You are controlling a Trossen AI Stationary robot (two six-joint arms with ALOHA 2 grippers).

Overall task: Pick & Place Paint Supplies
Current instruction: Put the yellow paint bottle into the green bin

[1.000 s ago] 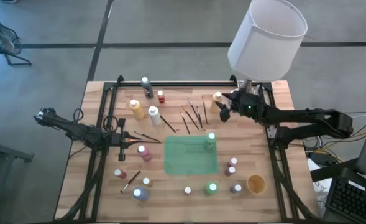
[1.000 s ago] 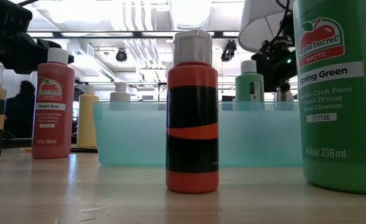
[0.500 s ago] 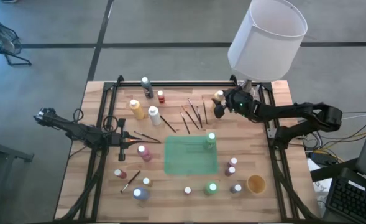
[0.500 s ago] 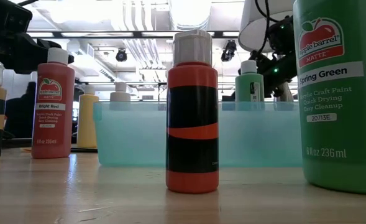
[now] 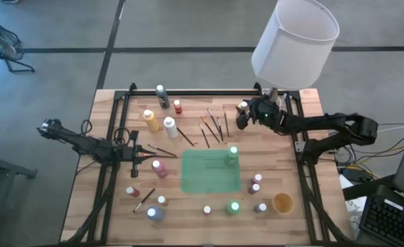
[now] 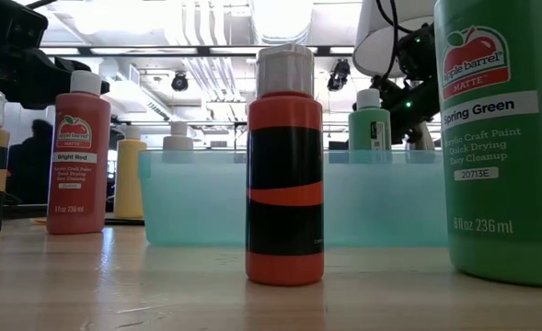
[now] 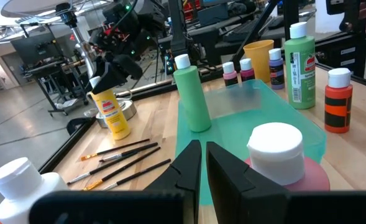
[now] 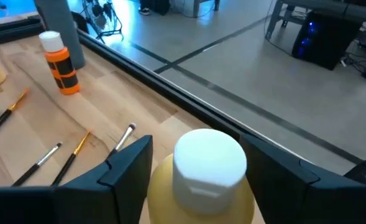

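On my feed the right arm's dark tool (image 8: 189, 180) frames a yellow plastic paint bottle with a white cap (image 8: 209, 163), and beyond it I see an orange bottle banded in black (image 8: 63, 73) on the pale wooden surface (image 8: 117, 102). From the low camera I get a red-orange bottle with black bands and a pale cap (image 6: 285, 165), a translucent aqua tray (image 6: 381, 198) and a big spring-green bottle (image 6: 501, 138). I also see a bright red bottle (image 6: 78, 152) there.
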